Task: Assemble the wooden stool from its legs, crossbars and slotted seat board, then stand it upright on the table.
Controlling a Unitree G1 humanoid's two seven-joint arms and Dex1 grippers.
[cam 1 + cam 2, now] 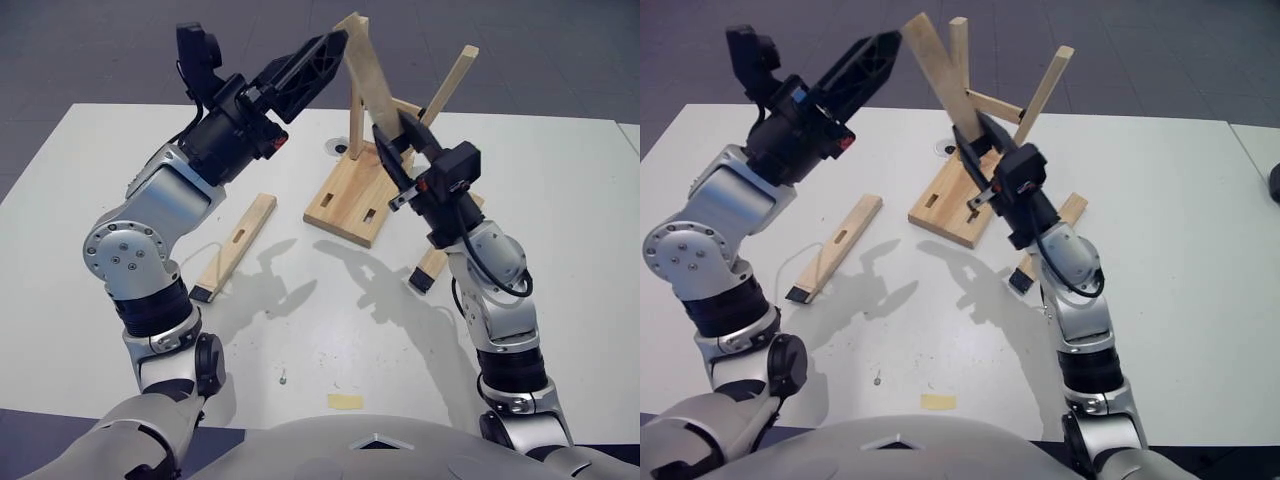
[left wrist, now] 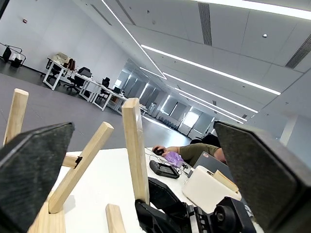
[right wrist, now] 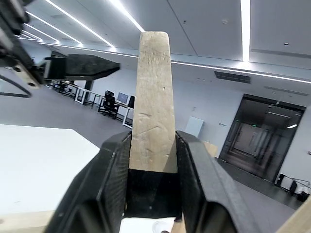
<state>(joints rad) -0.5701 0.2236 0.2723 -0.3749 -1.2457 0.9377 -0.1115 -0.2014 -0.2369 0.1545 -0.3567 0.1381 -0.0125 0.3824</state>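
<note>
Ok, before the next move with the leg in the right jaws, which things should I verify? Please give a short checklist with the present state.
1. Right jaws grip the leg: ok, shut on its dark end.
2. Left jaws ready: ok, open, near the leg's upper end.
3. Seat board flat on the table: ok.
4. Free slots in the board: ok, two show.
5. Held leg's lower end lined up with a slot: cannot tell, hidden by the right jaws.
6. Leaning fitted leg and crossbar fully seated: cannot tell.
</note>
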